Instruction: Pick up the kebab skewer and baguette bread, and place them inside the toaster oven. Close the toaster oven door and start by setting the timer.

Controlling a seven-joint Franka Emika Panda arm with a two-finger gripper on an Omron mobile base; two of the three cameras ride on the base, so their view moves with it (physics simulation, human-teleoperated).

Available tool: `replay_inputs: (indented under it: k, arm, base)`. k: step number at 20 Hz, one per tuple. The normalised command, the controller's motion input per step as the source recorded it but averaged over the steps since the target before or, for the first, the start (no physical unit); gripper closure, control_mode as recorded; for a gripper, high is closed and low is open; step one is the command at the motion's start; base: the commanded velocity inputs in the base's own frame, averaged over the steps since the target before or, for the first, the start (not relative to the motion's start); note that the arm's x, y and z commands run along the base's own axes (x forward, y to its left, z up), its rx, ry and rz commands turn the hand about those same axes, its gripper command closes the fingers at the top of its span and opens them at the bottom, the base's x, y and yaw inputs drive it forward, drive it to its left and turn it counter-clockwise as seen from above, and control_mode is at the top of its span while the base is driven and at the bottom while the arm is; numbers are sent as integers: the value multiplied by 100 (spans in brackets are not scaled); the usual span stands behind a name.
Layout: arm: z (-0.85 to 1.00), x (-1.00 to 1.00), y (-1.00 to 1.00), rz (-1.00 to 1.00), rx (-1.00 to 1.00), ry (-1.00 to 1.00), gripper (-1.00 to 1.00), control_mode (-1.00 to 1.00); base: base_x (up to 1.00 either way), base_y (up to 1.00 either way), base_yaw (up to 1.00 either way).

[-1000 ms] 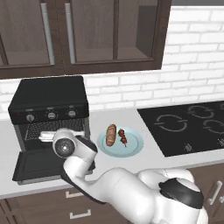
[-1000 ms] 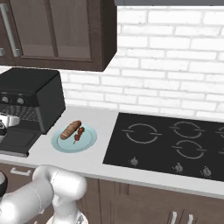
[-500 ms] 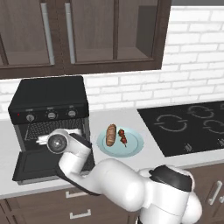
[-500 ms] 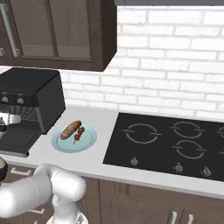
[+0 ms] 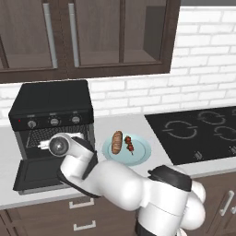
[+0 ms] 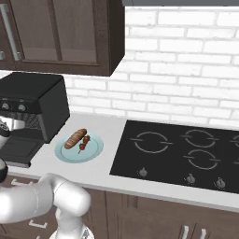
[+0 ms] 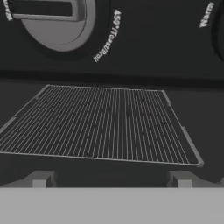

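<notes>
The arm is still at the toaster oven [image 5: 51, 122], whose toaster oven door [image 5: 39, 173] hangs open (ready for food). From the right, the baguette bread [image 6: 75, 138] and kebab skewer [image 6: 84, 142] wait on the plate [image 6: 93, 150]. Up close, the wire rack [image 7: 100, 127] sits beyond the claw [image 7: 111, 178], spread wide, holding nothing.

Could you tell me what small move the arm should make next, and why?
Probably back the open, empty end effector away from the toaster oven toward the plate: its door is down, yet the baguette bread and kebab skewer lie unpicked.
</notes>
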Motion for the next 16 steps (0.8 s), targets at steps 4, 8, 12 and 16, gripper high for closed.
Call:
replay_inputs:
  k: [4,8,12,16]
  arm:
    - [-10,23,0,0,0,0,-100,-100]
    - [-27,11,0,0,3,0,-100,-100]
    - [-42,5,0,0,1,0,-100,-100]
    - [-13,23,0,0,4,-3,-100,-100]
  base:
    - [0,0,0]
    - [0,0,0]
    - [0,0,0]
    - [0,0,0]
